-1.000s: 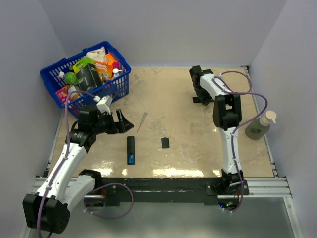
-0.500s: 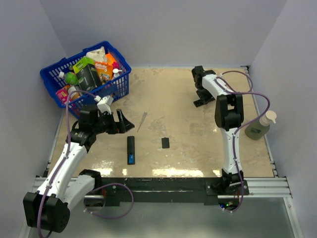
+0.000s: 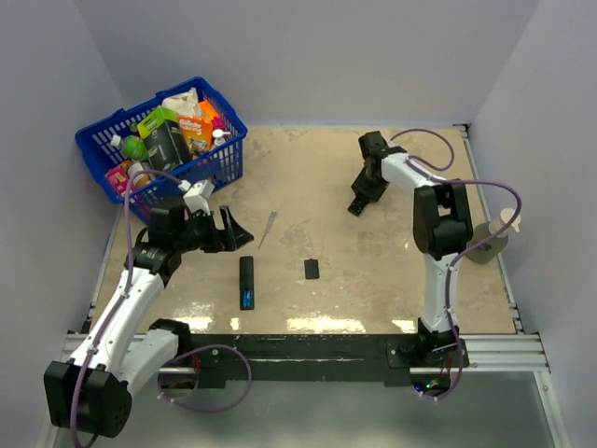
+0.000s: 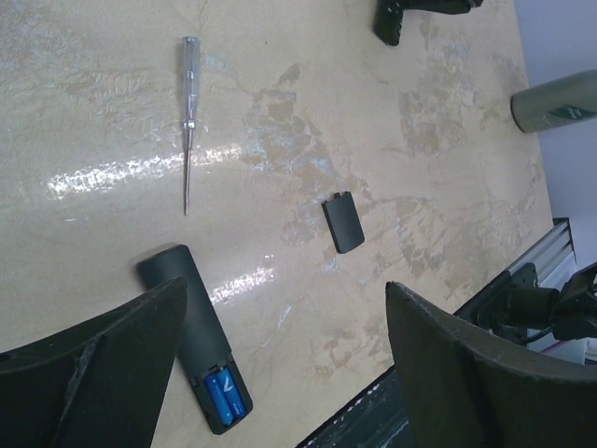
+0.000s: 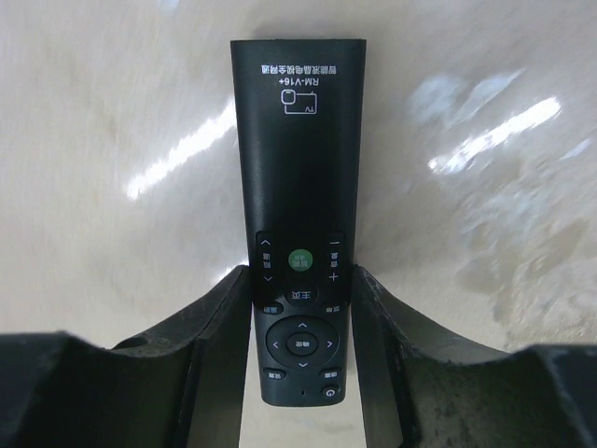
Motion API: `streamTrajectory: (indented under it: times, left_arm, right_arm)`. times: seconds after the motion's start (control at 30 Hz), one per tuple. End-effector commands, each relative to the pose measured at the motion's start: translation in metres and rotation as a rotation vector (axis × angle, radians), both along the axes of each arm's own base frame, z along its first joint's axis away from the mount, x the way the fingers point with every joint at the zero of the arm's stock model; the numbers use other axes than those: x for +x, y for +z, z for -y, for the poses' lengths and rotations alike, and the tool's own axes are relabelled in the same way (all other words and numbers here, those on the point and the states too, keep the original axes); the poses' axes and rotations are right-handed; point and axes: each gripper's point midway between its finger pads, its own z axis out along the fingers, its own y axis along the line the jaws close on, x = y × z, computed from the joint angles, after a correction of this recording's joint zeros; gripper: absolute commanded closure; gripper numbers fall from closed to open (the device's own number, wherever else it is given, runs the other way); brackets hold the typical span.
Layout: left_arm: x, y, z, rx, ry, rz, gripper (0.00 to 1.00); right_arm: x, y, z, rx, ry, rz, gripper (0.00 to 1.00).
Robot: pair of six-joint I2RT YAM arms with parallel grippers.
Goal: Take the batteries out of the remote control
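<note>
Hovering left gripper (image 4: 284,299), spread wide, just beyond batteries (image 4: 224,397) seated in near end of remote (image 4: 198,331) lying near-to-far, left arm nearer; pinching second remote (image 5: 298,140) in right gripper (image 5: 300,280), well apart.

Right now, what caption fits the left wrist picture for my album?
Open left gripper over a black remote with blue batteries showing, loose cover and screwdriver nearby.

White links (image 3: 126,303), purple cables (image 3: 125,233); black left hand (image 3: 238,231), right hand (image 3: 358,206).
</note>
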Motion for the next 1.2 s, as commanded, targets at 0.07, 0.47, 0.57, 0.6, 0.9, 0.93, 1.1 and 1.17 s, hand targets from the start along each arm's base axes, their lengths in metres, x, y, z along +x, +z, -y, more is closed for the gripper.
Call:
streamTrajectory:
  times: [0.07, 0.47, 0.57, 0.6, 0.9, 0.93, 1.1, 1.17]
  left_arm:
    - [0.002, 0.006, 0.005, -0.021, -0.033, 0.038, 0.11]
    - [0.000, 0.004, 0.007, -0.024, -0.029, 0.028, 0.16]
    - [0.002, 0.006, 0.009, -0.015, -0.030, 0.028, 0.20]
    - [0.003, 0.005, 0.009, -0.011, -0.027, 0.026, 0.20]
    - [0.021, 0.020, 0.028, -0.094, -0.034, -0.008, 0.21]
    - [0.026, 0.024, 0.033, -0.110, -0.040, 0.003, 0.21]
    - [0.043, 0.019, 0.048, -0.126, -0.029, -0.050, 0.23]
    - [0.047, 0.021, 0.060, -0.142, -0.050, -0.055, 0.23]
  right_arm:
    - [-0.055, 0.018, -0.066, 0.111, 0.432, 0.047, 0.71]
    - [-0.148, 0.011, -0.115, 0.314, 0.675, 0.151, 0.79]
    - [-0.160, 0.016, -0.127, 0.383, 0.723, 0.187, 0.79]
    - [-0.159, 0.026, -0.131, 0.405, 0.742, 0.228, 0.78]
    - [-0.194, 0.085, -0.175, 0.584, 0.967, 0.407, 0.77]
    - [-0.198, 0.089, -0.179, 0.599, 0.978, 0.414, 0.78]
    - [-0.219, 0.115, -0.206, 0.661, 1.058, 0.470, 0.77]
    - [-0.224, 0.116, -0.215, 0.669, 1.071, 0.469, 0.77]
